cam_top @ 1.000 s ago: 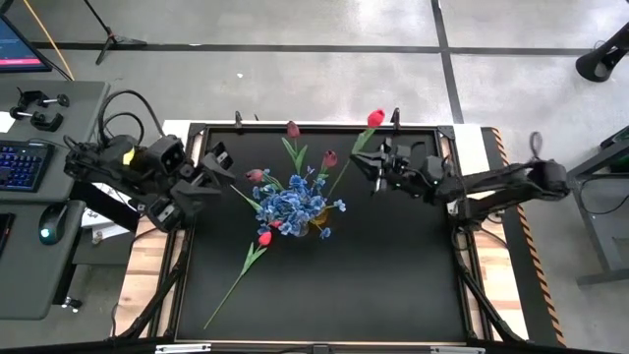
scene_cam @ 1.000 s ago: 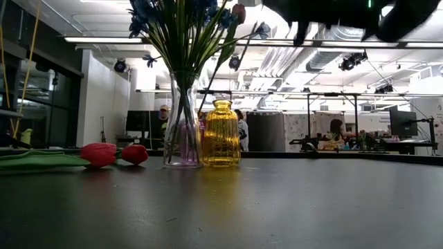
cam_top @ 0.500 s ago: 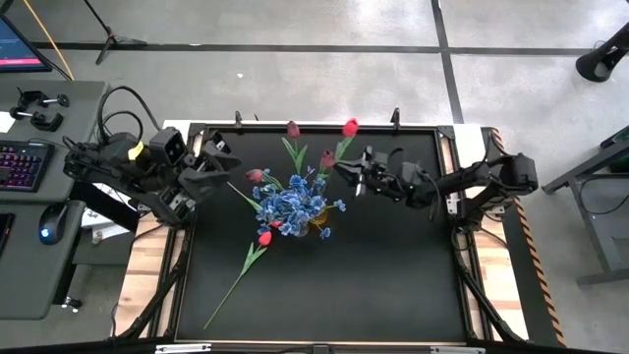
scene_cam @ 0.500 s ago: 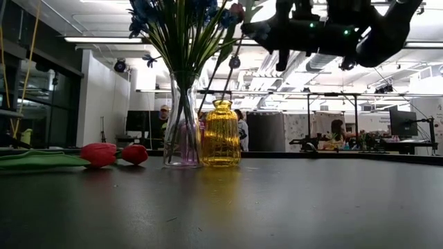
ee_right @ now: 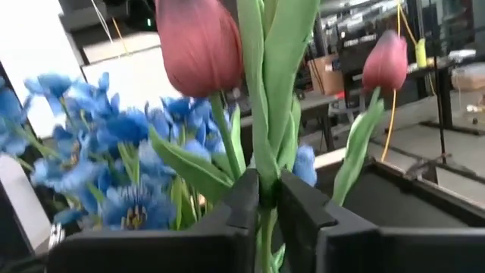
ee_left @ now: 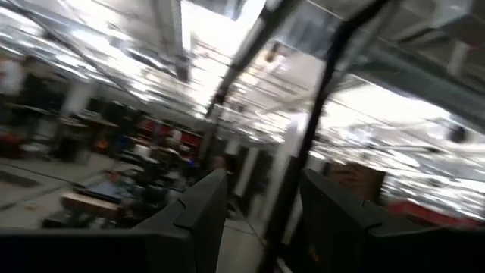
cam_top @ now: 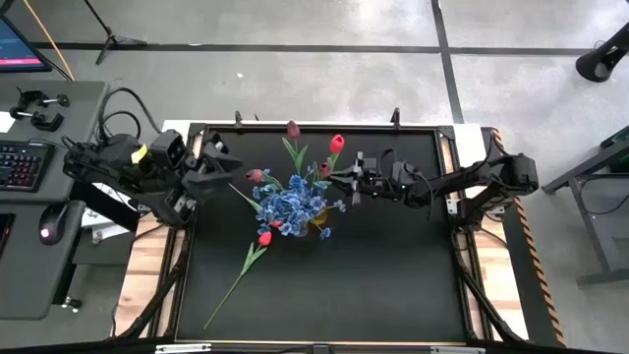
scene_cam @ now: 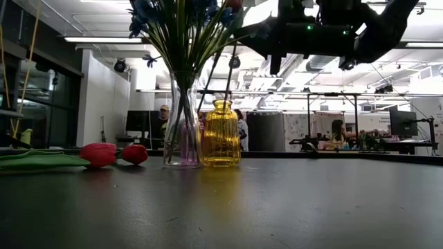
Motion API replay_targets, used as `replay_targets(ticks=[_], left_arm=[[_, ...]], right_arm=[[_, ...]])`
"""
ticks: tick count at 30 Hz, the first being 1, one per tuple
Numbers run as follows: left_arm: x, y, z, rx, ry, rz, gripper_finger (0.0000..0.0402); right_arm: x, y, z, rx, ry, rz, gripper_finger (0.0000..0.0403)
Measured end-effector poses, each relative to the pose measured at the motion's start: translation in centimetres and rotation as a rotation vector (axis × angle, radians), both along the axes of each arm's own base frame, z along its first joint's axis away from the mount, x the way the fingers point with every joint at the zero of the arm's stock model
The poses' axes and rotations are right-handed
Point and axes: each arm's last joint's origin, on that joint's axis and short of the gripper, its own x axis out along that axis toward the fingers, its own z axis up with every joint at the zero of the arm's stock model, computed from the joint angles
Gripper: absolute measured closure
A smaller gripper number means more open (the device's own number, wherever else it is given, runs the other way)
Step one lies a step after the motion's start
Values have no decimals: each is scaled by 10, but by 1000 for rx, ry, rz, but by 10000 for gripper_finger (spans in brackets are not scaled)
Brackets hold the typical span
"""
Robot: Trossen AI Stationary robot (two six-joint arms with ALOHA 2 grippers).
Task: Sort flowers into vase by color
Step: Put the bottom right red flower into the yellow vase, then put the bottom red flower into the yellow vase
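A clear vase holds the bunch of blue blossoms, and a yellow vase stands right beside it. Maroon tulips rise around the bunch. One red tulip lies flat on the mat near the vases, its stem running toward the near left. My right gripper hovers just right of the vases, shut on another red tulip. My left gripper waits open, raised at the table's left edge. My right gripper pinches the red tulip's green stem between its two fingers, below the blossom. The fingers come level from the table's right and lie across the stem. The tulip is lifted clear, nearly upright, blossom up; its lower stem slants down toward the yellow vase.
Two tulip heads lie on the mat left of the vases in the low view. The black mat has free room over its near half. A desk with keyboard and mouse stands left of the table. People sit in the room behind.
My right gripper has moved toward the table's left, up to the vases, carrying the red tulip. The blossom has swung from above the far edge to a spot over the maroon tulips. My left arm has shifted slightly.
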Motion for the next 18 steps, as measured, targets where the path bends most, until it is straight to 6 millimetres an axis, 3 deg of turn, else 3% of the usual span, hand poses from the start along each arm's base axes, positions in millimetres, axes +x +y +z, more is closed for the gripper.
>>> replay_targets(ticks=[6,11,14,18], left_arm=[[-18,11,1,-22,46,132,245],[-32,16,-1,-4,88,152,245],[-34,17,-5,-1,134,147,245],[-33,17,-10,-1,188,138,245]], right_arm=[[-3,7,-6,29,152,-12,267],[-14,13,-4,-52,298,-59,177],[-23,14,2,-52,331,-58,144],[-37,14,16,-45,341,-69,131]])
